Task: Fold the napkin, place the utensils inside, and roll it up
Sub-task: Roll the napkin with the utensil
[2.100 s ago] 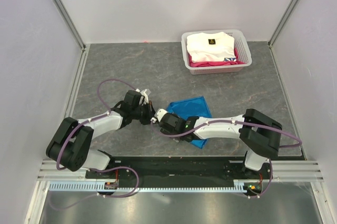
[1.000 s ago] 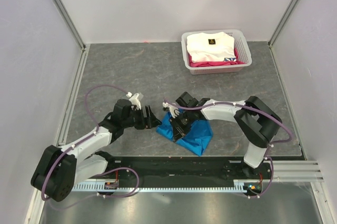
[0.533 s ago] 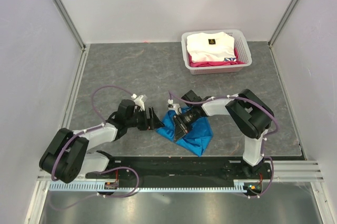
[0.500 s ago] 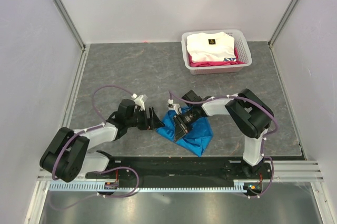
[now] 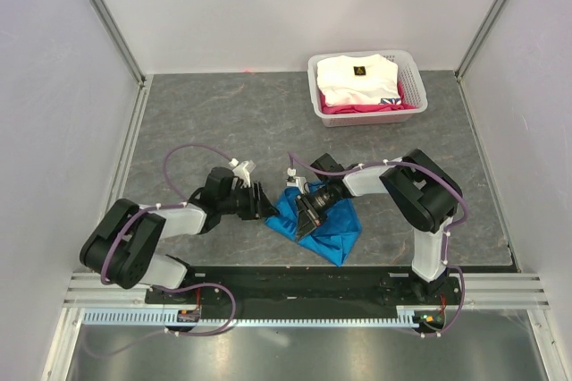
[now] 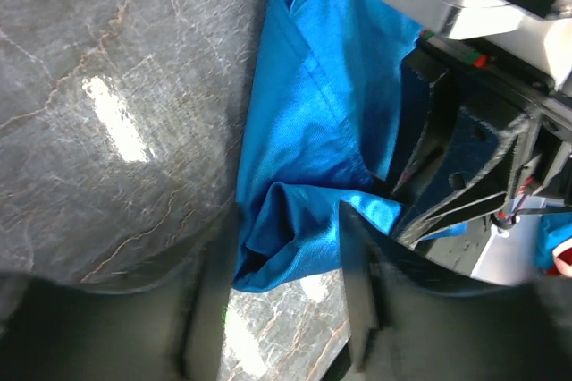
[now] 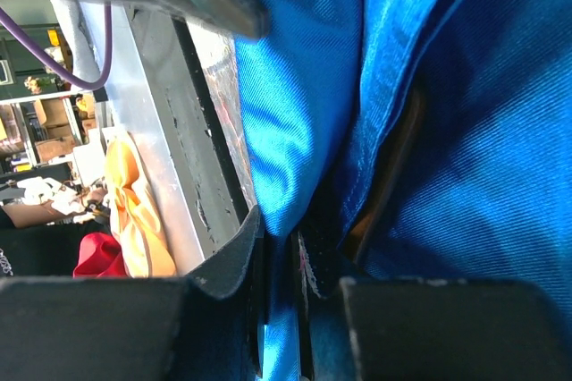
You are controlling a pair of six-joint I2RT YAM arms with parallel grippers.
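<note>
As the left gripper (image 5: 262, 202) narrows its jaws around the nine-o'clock corner of the napkin (image 5: 338, 231), hold not yet certain | right gripper (image 5: 304, 217): jaws clenched on a cloth fold | napkin: bunched at six o'clock on the tabletop (image 5: 223, 113) | judgement: two-handed rolling looks close

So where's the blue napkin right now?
In the top view, the bright blue cloth napkin lies bunched on the grey table, near the middle of its front edge. The right pincer pinches a fold, and the left pincer straddles its left corner.
</note>
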